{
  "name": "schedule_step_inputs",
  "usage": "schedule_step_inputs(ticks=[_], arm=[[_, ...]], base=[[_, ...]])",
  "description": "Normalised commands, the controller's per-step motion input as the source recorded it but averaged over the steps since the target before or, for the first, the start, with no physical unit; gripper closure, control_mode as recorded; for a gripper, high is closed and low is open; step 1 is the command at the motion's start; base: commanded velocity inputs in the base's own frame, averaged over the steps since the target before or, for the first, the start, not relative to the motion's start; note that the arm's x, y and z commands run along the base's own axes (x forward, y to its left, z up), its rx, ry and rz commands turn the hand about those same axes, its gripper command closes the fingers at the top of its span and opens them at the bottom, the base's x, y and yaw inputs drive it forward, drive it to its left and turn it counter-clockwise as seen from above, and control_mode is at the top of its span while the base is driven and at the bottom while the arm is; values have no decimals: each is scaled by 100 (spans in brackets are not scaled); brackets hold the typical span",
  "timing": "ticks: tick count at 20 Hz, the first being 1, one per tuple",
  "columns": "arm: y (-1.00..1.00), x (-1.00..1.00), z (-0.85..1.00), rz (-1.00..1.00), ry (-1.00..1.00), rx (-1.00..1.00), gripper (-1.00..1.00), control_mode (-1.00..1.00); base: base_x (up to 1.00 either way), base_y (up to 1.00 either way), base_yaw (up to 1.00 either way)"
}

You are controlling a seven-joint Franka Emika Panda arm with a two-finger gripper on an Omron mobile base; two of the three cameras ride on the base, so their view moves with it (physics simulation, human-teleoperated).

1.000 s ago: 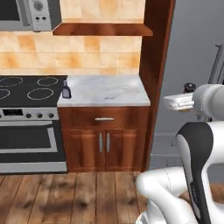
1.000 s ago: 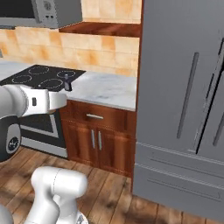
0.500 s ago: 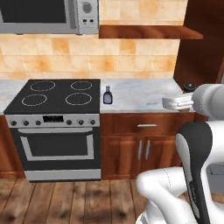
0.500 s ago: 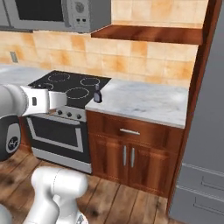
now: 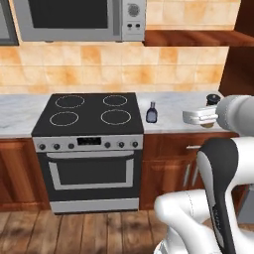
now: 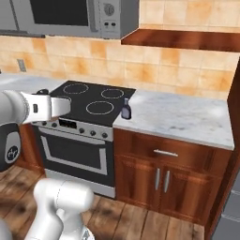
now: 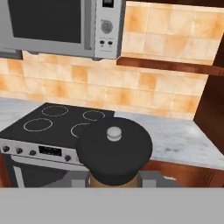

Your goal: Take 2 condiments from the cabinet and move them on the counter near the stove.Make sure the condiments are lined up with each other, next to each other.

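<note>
Your whole view has swung over the last second: the base has driven left along the kitchen, so the stove (image 5: 89, 116), which sat at the far left edge of the left base view, now fills the middle, and the tall grey fridge has almost dropped out of the right base view. That is camera travel, not the things moving. For the task it means, in my judgement, you are bringing the second condiment over to the drop spot beside the first.

Start with the big things. The counter (image 6: 187, 119) runs to the right of the stove, white marble over the wooden cupboards. The cabinet (image 5: 198, 38) with its open shelf hangs at about 1 o'clock in the left base view, right of the microwave (image 5: 74, 20).

The dark blue-purple bottle (image 5: 152, 113) already stands upright on the counter, just beside the stove's right edge; in the right base view it sits near centre, at about 12 o'clock.

The gripper (image 7: 114, 177) is clamped shut on the tan shaker (image 7: 114, 151), whose dark cap looms at 6 o'clock in the hand view. In the left base view the shaker rides at 3 o'clock, well apart from the blue-purple bottle and to its right.

To finish, you will likely need to set the shaker down close beside the blue-purple bottle, in line with it.
</note>
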Motion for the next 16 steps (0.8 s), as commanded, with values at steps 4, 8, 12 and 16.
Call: schedule_step_inputs(ticks=[4,8,12,16], arm=[[0,0,0,0,0,0,100,100],[0,0,0,0,0,0,100,100],[0,0,0,0,0,0,100,100],[0,0,0,0,0,0,100,100]], base=[[36,36,-11],[32,25,-10],[46,28,-9],[63,46,-7]])
